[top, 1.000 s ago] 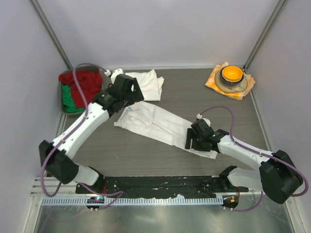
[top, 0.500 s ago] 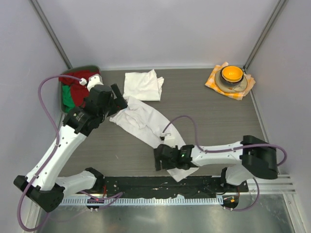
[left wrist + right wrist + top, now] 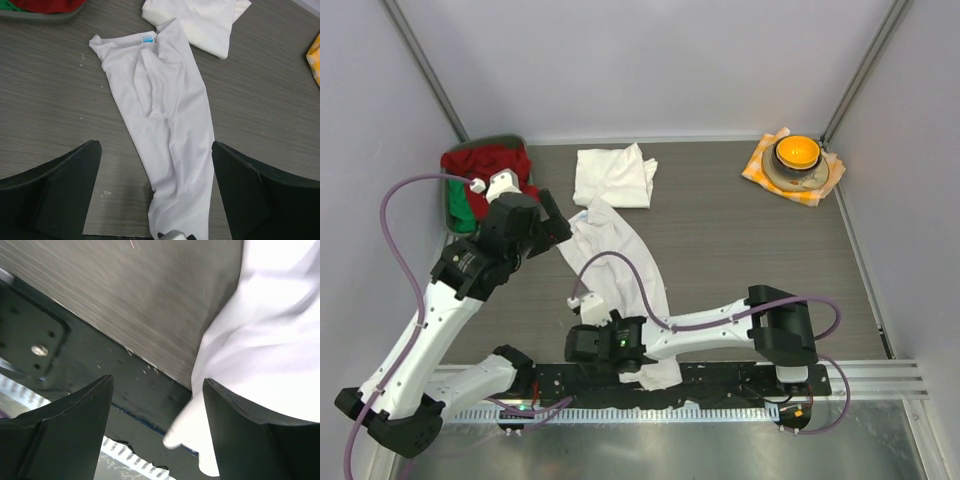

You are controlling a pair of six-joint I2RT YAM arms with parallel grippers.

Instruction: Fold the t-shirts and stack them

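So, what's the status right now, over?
Both open, empty: left gripper, right gripper. Between them the loose shirt lies stretched out, unfolded; folded shirt behind it. Nothing in the way.

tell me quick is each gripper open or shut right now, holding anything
left gripper: open, holding nothing, the long t-shirt lies on the table below it
right gripper: open, holding nothing, the t-shirt's edge beside one finger
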